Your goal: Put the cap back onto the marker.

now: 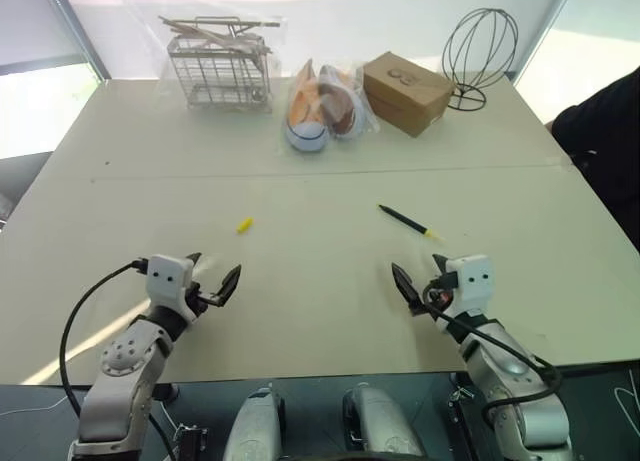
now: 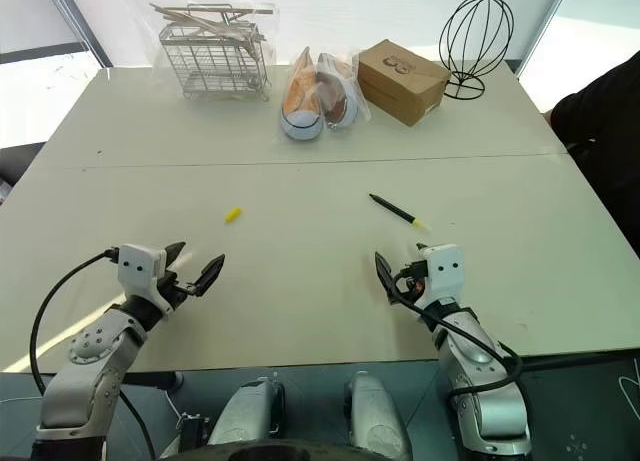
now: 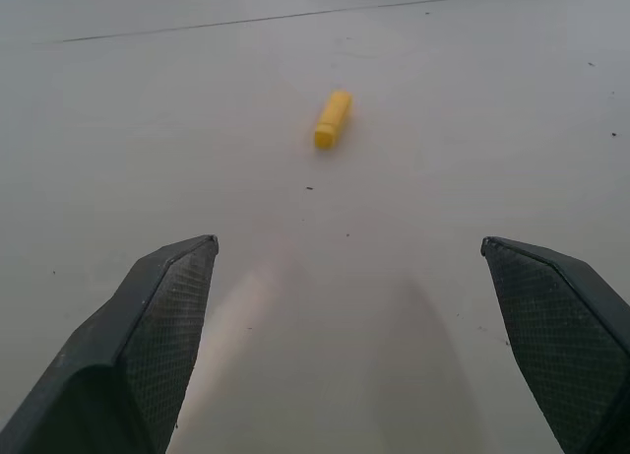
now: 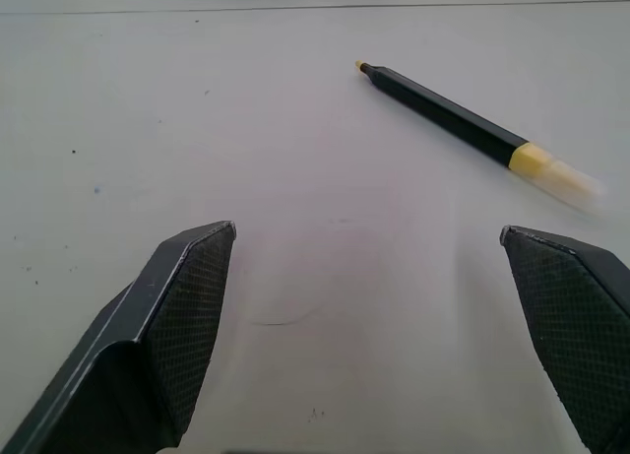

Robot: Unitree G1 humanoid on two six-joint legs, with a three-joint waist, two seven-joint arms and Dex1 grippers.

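The small yellow cap [image 1: 244, 224] lies loose on the white table [image 1: 300, 181], left of centre; it also shows ahead of the left fingers as the cap [image 3: 333, 119]. The slim black marker [image 1: 408, 221] with a yellow band lies right of centre, seen closer as the marker [image 4: 453, 116]. My left gripper [image 1: 213, 273] hovers open near the table's front edge, short of the cap, holding nothing. My right gripper [image 1: 421, 276] stands open too, just short of the marker, with nothing between its fingers.
At the table's far side stand a wire basket [image 1: 220, 66] with sticks, a bagged pair of shoes [image 1: 322, 106], a brown cardboard box [image 1: 405, 91] and a black wire head form [image 1: 480, 51]. A person's dark sleeve [image 1: 605, 141] reaches in at the right edge.
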